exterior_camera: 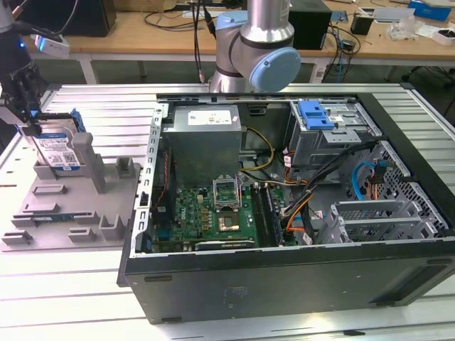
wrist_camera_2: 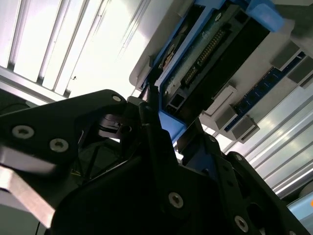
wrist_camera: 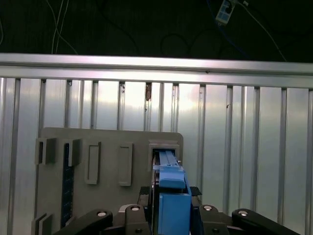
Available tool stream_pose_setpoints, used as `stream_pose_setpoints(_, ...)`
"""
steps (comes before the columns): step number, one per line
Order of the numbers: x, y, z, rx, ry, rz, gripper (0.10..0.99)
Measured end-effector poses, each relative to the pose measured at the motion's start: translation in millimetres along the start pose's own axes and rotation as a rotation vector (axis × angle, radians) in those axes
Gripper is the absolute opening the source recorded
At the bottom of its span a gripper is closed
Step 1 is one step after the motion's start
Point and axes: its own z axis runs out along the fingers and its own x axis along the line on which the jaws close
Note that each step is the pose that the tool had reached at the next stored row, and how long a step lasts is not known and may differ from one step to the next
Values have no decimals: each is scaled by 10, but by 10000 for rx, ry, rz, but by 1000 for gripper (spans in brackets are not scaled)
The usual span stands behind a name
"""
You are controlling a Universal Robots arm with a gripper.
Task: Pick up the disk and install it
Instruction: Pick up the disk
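The disk [exterior_camera: 58, 150], silver with a white-and-blue label and a blue bracket, stands on edge in a slot of the grey fixture [exterior_camera: 71, 206] at the exterior view's far left. My gripper [exterior_camera: 28, 117] reaches down onto its top edge. In the first wrist view the black fingers [wrist_camera: 145, 198] are on both sides of the blue bracket [wrist_camera: 171, 188], and the gripper [wrist_camera: 171, 200] is still closing on it. The second wrist view shows the disk's [wrist_camera_2: 210, 49] connector edge and the bracket corner at the gripper [wrist_camera_2: 161, 122].
An open computer case [exterior_camera: 284, 277] fills the middle and right of the slatted table. Inside are a grey power supply box [exterior_camera: 202, 138], a motherboard [exterior_camera: 213, 213] and a metal drive cage [exterior_camera: 334, 138] with a blue latch piece [exterior_camera: 315, 114]. The arm's base [exterior_camera: 256, 50] stands behind the case.
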Motion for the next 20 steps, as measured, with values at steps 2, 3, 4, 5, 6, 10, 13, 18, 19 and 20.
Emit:
stream_pose_setpoints(2, 0, 0, 3, 0, 0, 0, 412)
stream_pose_setpoints(3, 0, 0, 8, 1, 0, 0, 412)
stream_pose_setpoints(4, 0, 0, 9, 1, 0, 0, 412)
stream_pose_setpoints(5, 0, 0, 11, 0, 0, 0, 412)
stream_pose_setpoints(6, 0, 0, 11, 0, 0, 0, 412)
stream_pose_setpoints(10, 0, 0, 12, 0, 0, 0, 396)
stream_pose_setpoints(13, -1, 0, 13, 0, 0, 0, 369)
stream_pose_setpoints(18, 0, -1, 14, 1, 0, 0, 369)
stream_pose_setpoints(19, 0, 0, 14, 0, 0, 0, 369)
stream_pose_setpoints(20, 0, 0, 14, 0, 0, 0, 369)
